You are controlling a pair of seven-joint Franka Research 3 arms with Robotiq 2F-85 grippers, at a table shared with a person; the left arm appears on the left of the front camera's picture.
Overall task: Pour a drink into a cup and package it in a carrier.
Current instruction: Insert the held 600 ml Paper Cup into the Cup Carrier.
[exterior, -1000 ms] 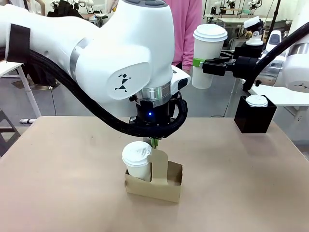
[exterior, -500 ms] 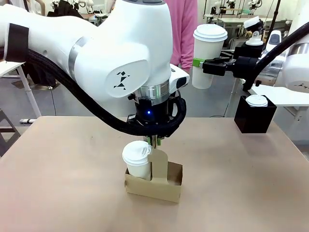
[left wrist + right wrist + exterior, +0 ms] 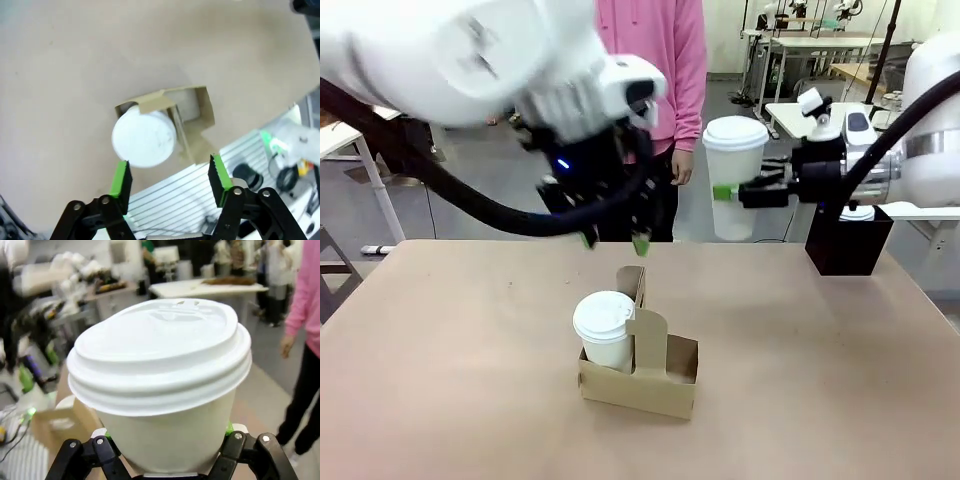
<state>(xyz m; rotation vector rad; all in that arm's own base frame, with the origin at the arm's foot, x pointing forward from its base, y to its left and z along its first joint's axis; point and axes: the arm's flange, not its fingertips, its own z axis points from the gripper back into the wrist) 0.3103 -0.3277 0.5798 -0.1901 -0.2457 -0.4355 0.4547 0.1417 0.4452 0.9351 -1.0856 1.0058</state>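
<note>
Nearest you on the table (image 3: 440, 380) stands the carrier (image 3: 650, 385). The cup (image 3: 605, 345) sits upright in its left pocket under a white domed lid (image 3: 603, 312), just beside the upright handle tab. The pocket to the right of the tab looks free.

Above and just beyond it hangs your left claw (image 3: 613, 241), jaws wide and holding nothing. In the left wrist view the cup lies between the lines of the two green fingertips (image 3: 120, 178), nearer one of them and well below, with no contact.

Farther off to the right, your right claw (image 3: 732, 192) is clamped round a second cup (image 3: 734, 178), also lidded and upright. It is in the air, well apart from the carrier. Beyond it a black box (image 3: 848, 245) sits at the table's far right with a white lid showing at its top, and a person (image 3: 655, 60) stands at the far side.

Watch these points, as I judge them:
- The carrier is light cardboard. If the second cup comes in low or off-centre, it could strike the handle tab or the seated cup and tip or slide everything.
- Your left arm hangs over the carrier. The two arms could meet if the right one crosses before the left one is clear.
- A hard squeeze on the paper wall could pop the lid.
- Releasing before the base is down in the pocket could leave the cup leaning.
</note>
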